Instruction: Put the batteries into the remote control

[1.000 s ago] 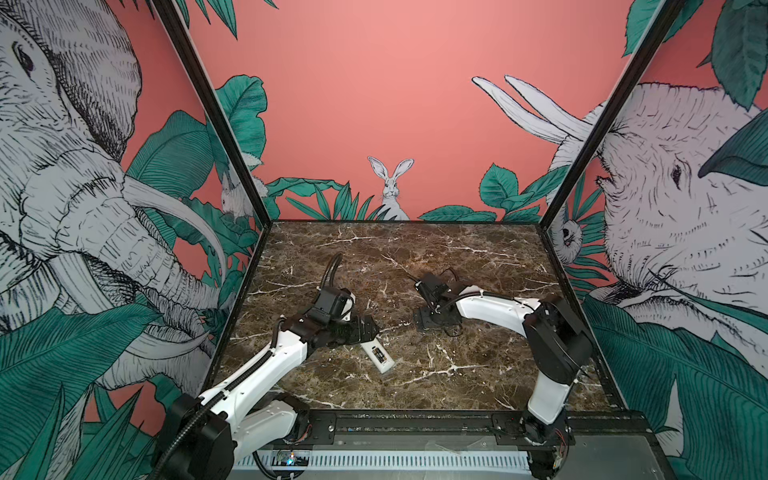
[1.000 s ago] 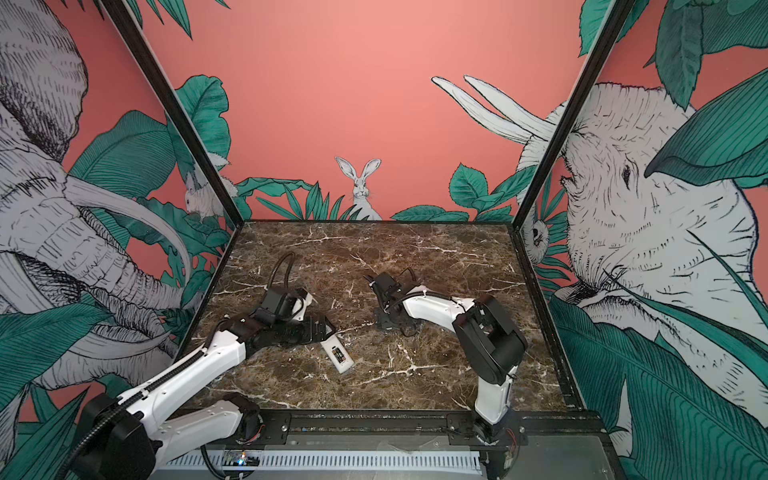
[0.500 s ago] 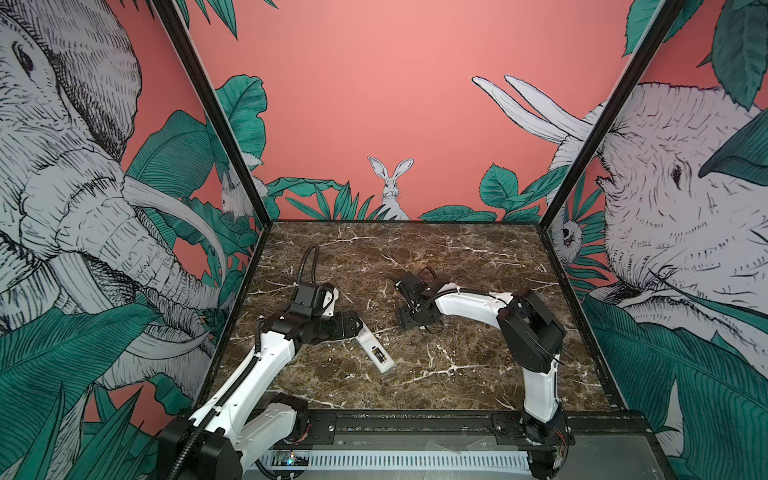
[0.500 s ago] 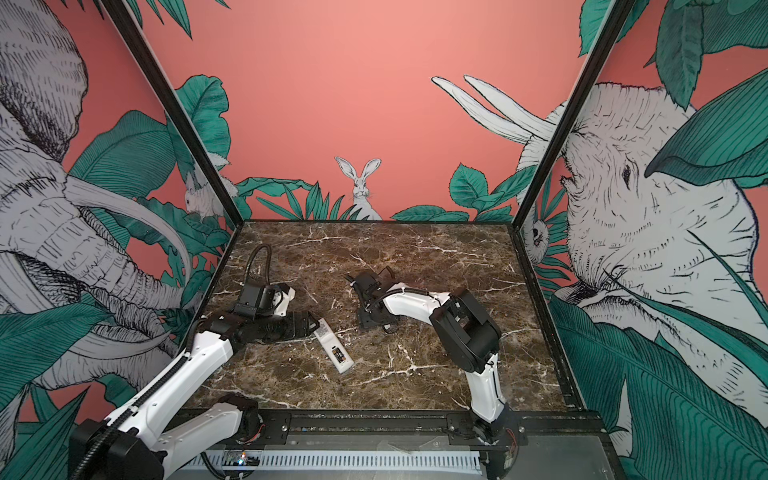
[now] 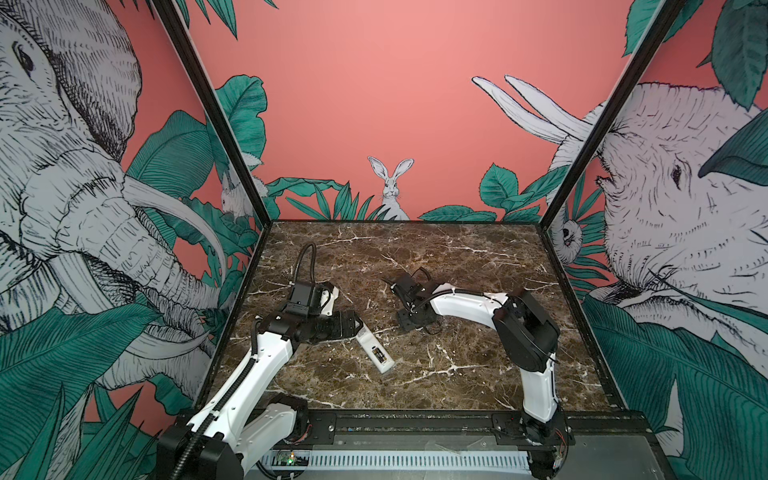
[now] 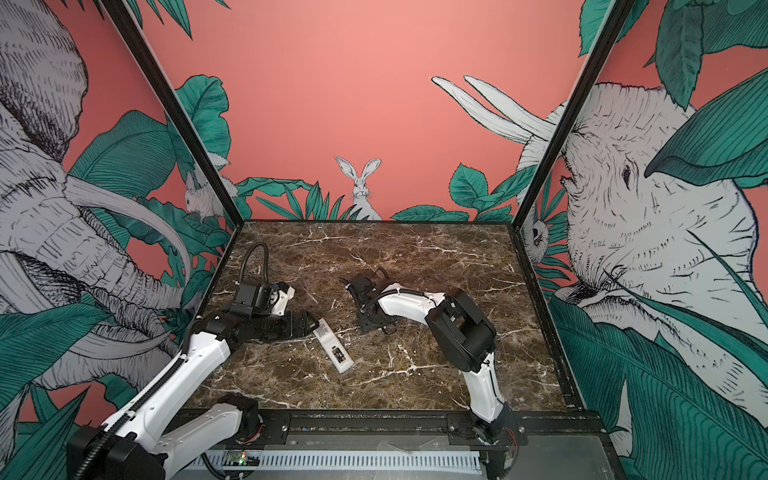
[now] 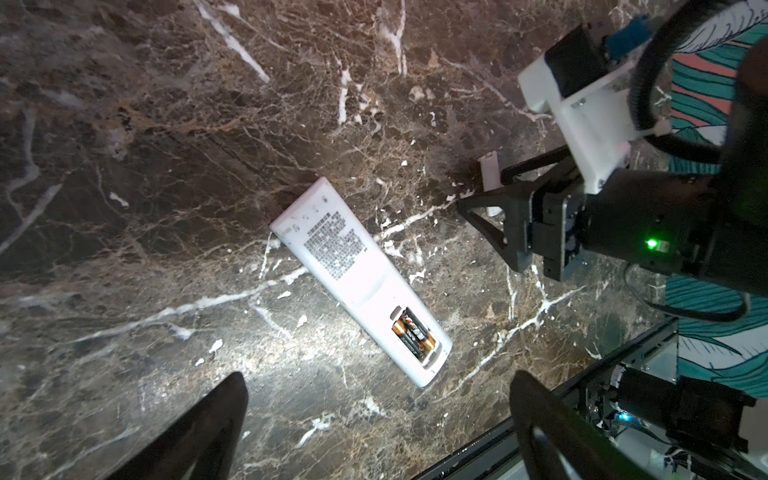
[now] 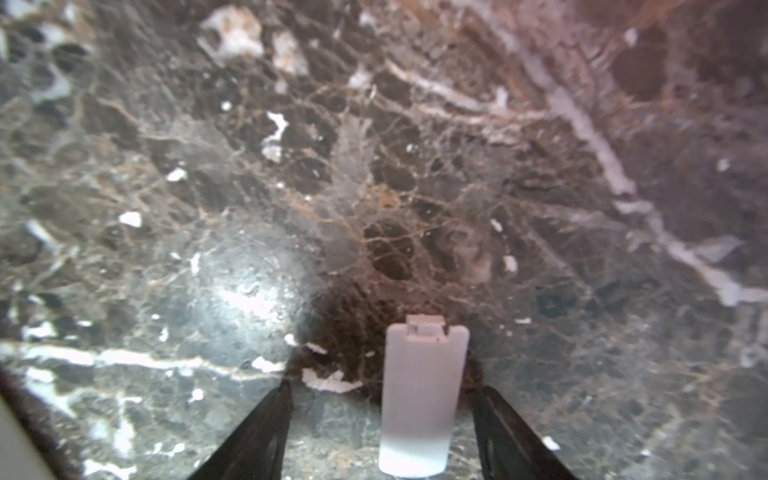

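Now that your left hand (image 7: 378, 378) has backed off, spread & empty, the batteries (image 7: 413, 332) sit in the remote control (image 7: 357, 282), face-down left of worktop (image 5: 457, 374) centre. Meanwhile your right hand (image 8: 384, 388) has narrowed astride the white cover (image 8: 422, 390), not yet pinching; lid's prob. next.

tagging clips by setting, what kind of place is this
Probably a staged robot recording booth: a marble-pattern tabletop boxed in by printed jungle wall panels, with robot arms bolted to a front rail.

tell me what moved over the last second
The right gripper swung left toward the middle; its jaws now flank the white battery cover without touching it. The left arm shifted slightly left. The remote control stayed put, with the left gripper open by its end.
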`<state>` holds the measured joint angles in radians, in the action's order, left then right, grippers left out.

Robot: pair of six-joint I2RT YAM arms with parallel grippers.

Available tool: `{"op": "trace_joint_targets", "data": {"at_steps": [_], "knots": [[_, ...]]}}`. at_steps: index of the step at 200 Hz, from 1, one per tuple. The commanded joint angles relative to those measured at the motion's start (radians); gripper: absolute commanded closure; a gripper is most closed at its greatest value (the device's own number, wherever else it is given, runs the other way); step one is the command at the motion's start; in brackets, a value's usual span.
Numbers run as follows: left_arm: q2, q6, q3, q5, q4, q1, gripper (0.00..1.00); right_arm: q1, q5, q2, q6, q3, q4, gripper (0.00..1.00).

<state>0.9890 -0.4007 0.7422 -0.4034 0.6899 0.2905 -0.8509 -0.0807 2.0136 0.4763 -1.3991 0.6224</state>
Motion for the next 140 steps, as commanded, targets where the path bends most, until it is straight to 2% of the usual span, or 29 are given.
{"op": "trace_joint_targets", "data": {"at_steps": [1,65,140], "knots": [[-0.004,0.022,0.028,-0.044,0.020,-0.006,0.01,-0.002,-0.077,0.042,-0.026,-0.029,0.078,0.34],[-0.004,0.026,0.032,-0.071,0.020,-0.006,0.01,0.022,-0.094,0.069,-0.024,-0.055,0.056,0.49],[-0.002,0.029,0.027,-0.089,0.013,-0.007,0.01,0.046,-0.074,0.085,-0.049,-0.071,0.054,0.63]]}}
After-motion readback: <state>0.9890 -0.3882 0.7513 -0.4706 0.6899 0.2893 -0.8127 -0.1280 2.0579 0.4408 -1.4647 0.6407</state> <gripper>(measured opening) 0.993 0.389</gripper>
